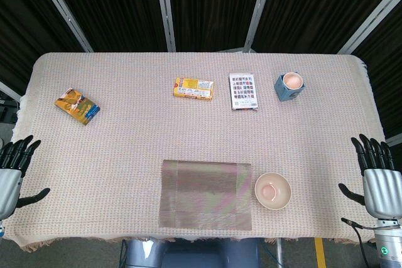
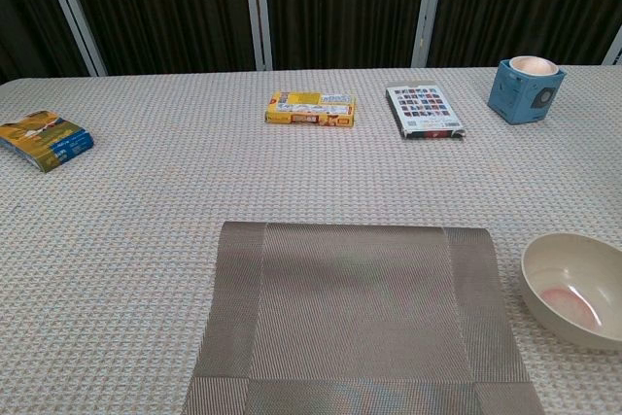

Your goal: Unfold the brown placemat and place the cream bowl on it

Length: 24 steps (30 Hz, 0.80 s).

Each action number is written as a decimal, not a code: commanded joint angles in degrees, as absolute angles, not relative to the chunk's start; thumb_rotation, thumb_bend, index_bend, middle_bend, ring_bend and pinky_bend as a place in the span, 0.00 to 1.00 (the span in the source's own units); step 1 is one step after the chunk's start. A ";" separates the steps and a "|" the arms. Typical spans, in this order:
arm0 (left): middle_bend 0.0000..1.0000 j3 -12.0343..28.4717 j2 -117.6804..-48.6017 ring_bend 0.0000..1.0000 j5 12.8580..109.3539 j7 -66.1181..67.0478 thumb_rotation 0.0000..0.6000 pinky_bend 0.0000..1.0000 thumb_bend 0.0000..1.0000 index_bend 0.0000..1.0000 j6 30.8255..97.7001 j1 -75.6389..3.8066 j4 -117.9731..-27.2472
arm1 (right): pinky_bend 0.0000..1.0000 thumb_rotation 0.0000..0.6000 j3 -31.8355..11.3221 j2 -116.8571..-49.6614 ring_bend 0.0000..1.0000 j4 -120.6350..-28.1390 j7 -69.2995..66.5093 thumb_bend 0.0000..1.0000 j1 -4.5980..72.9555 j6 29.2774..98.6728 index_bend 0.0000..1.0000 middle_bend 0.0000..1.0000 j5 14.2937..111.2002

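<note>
Fingers (image 1: 19, 149) of the left hand (image 1: 11, 174) stand spread and upright at the lower left edge of the head view, holding nothing, and the fingers (image 1: 375, 150) of the right hand (image 1: 377, 183) are likewise spread and empty at the lower right edge; neither hand shows in the chest view. Both hands sit at the side edges of the table (image 1: 125, 149), which is covered in a pale beige woven cloth. Low in the middle of the frame lies the brown woven placemat (image 1: 206, 194), flat on the cloth, with a visible border line near its left side; whether it is fully unfolded cannot be told. Just beside its right edge, apart from it, sits the cream round bowl (image 1: 272, 191), upright, with a pinkish patch inside. Toward the top of the frame, well apart from the placemat, lie a yellow flat box (image 1: 193, 88), a white packet printed with small coloured squares (image 1: 243, 91) just to its right, and a blue square holder with a cream cup in it (image 1: 289, 85) further right. A yellow and blue packet (image 1: 77, 106) lies in the upper left.
</note>
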<state>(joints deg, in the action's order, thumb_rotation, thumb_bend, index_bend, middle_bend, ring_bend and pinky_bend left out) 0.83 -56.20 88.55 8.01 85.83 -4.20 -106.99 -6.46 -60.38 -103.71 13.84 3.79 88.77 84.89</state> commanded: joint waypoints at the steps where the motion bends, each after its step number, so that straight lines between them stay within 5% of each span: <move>1: 0.00 0.71 -56.12 0.00 88.45 7.94 1.00 0.00 0.00 0.00 85.71 -4.14 -106.96 | 0.00 1.00 -6.38 -60.28 0.00 -103.79 13.72 0.00 3.83 88.67 0.00 0.00 85.06; 6: 0.00 0.72 -56.02 0.00 87.93 7.70 1.00 0.00 0.00 0.00 85.37 -4.17 -106.76 | 0.00 1.00 -5.22 -60.01 0.00 -104.12 13.89 0.00 4.07 87.36 0.00 0.00 86.18; 16: 0.00 1.72 -56.14 0.00 86.40 7.60 1.00 0.00 0.00 0.00 84.37 -5.04 -106.38 | 0.00 1.00 4.23 -61.30 0.00 -100.98 8.00 0.00 8.14 77.74 0.00 0.00 102.24; 24: 0.00 1.95 -57.01 0.00 85.23 9.20 1.00 0.00 0.00 0.00 82.99 -5.77 -106.37 | 0.00 1.00 6.30 -65.73 0.00 -96.04 9.93 0.00 10.71 71.96 0.07 0.00 105.38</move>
